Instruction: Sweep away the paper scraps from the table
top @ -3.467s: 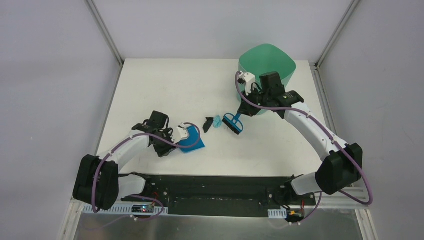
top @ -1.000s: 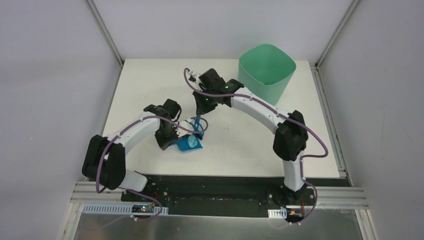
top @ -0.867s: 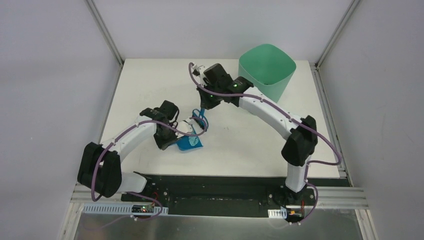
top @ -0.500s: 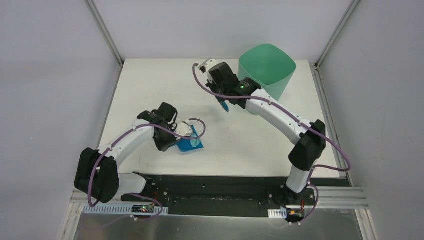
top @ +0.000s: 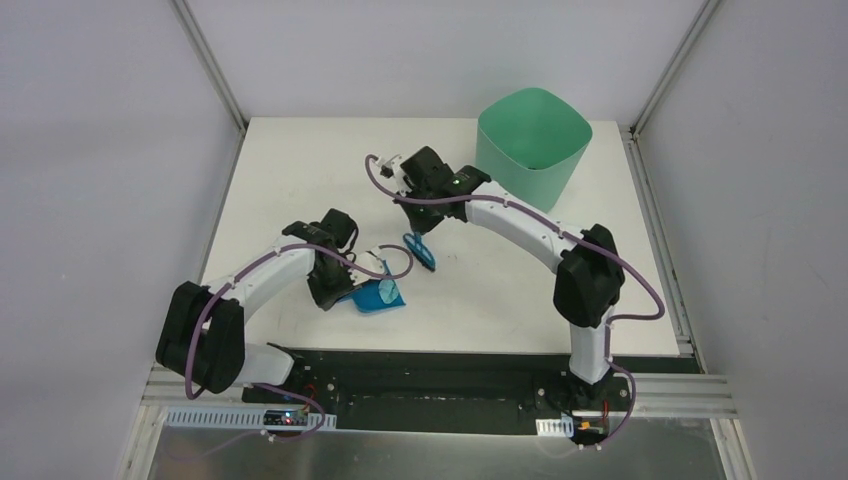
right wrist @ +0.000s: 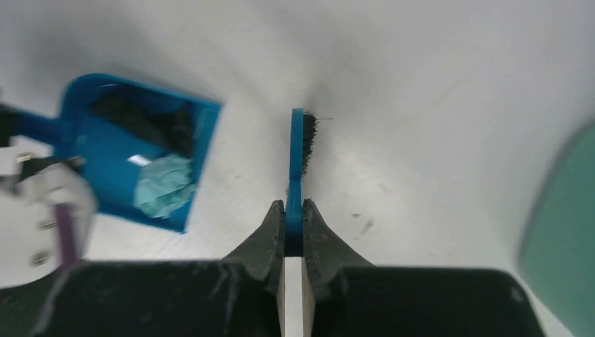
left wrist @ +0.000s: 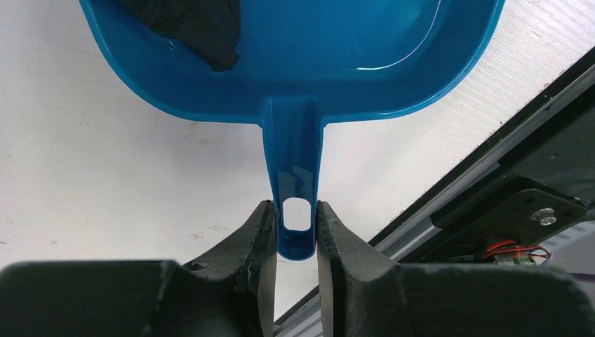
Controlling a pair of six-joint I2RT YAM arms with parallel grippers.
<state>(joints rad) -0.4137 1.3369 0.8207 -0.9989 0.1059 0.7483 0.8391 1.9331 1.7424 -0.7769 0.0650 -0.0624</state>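
Observation:
My left gripper [left wrist: 295, 242] is shut on the handle of the blue dustpan [left wrist: 295, 63], which rests on the white table [top: 300, 170] near its front; the pan also shows in the top view [top: 377, 296]. Paper scraps lie inside the pan: a black one [left wrist: 193, 24] and, in the right wrist view, a black one [right wrist: 144, 119] and a light teal one [right wrist: 163, 186]. My right gripper [right wrist: 293, 214] is shut on the blue hand brush [right wrist: 297, 158], bristles facing right. The brush [top: 421, 250] sits just right of the pan.
A tall green bin [top: 532, 135] stands at the table's back right corner. The black front rail [top: 430, 375] runs along the near edge. Grey walls enclose the table on three sides.
The right arm swept the scraps left into the dustpan, lifted the brush toward the bin, then brought it back down beside the pan. The left gripper closed on the pan's handle, shifting slightly.

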